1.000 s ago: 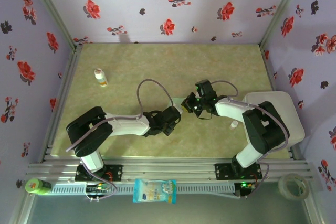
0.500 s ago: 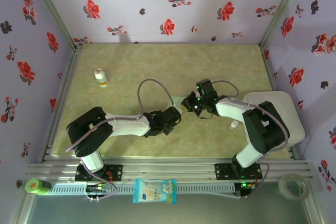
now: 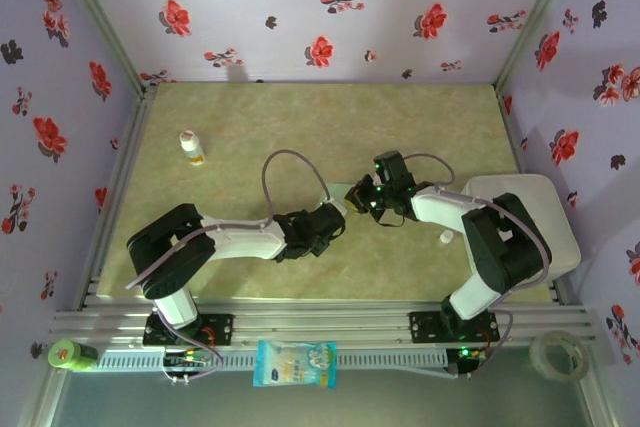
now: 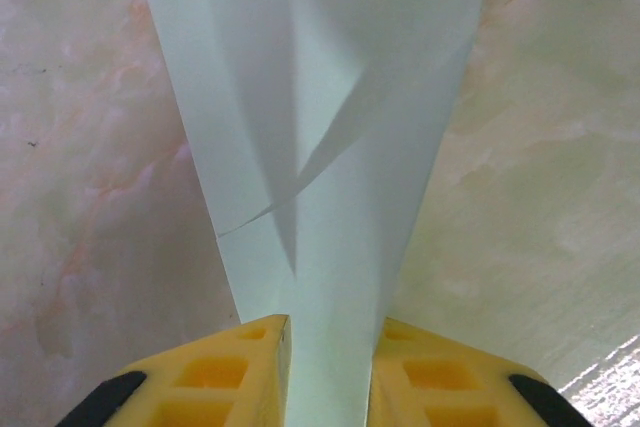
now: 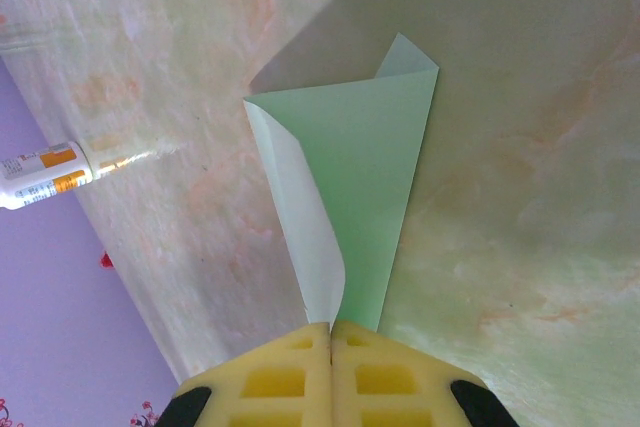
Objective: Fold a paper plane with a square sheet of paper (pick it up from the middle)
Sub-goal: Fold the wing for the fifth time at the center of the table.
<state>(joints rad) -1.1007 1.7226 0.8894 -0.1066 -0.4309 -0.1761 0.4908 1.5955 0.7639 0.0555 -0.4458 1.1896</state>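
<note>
The square sheet of paper (image 3: 350,197), pale mint green and partly folded, hangs between my two grippers above the middle of the table. My right gripper (image 5: 331,327) is shut on one end of the paper (image 5: 370,177), whose near flap curls over. My left gripper (image 4: 328,325) sits at the other end. Its yellow fingers stand a little apart and the paper (image 4: 320,147) runs through the gap and widens away from them, with a soft crease across it. From above, the left gripper (image 3: 338,215) and right gripper (image 3: 364,199) nearly meet.
A small white bottle (image 3: 190,147) stands at the back left and also shows as the bottle (image 5: 45,175) in the right wrist view. A white tray (image 3: 530,217) lies at the right. A white-and-blue packet (image 3: 295,362) and a tape roll (image 3: 558,355) rest on the front rail.
My left gripper has barely moved, and about as much paper shows between it and the right gripper as before. The right arm has barely moved.
</note>
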